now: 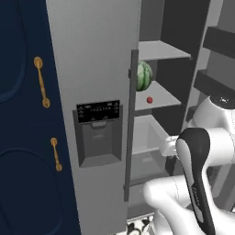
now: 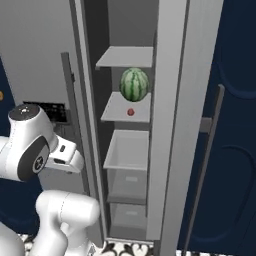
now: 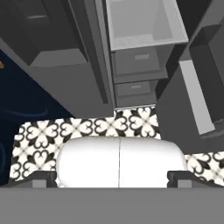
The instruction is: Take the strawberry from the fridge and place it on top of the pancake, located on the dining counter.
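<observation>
The grey fridge (image 1: 94, 55) stands with its right side open. A tiny red strawberry (image 1: 149, 99) (image 2: 130, 112) lies on the middle inner shelf (image 2: 125, 114), just in front of and below a striped green watermelon (image 1: 143, 76) (image 2: 134, 84). My gripper (image 3: 113, 178) is open, its dark fingertips (image 3: 43, 178) set wide apart with nothing between them. It hangs low in front of the fridge, well below the strawberry's shelf, and looks down at the lower drawers (image 3: 140, 22) and the floor. The pancake and the dining counter are out of view.
The open fridge door (image 2: 175, 110) stands to the right of the shelves, with its door bins (image 1: 215, 41) beside my arm. A navy cabinet (image 1: 23, 137) with gold handles (image 1: 41, 81) flanks the fridge's left. Patterned black-and-white tiles (image 3: 87, 129) cover the floor.
</observation>
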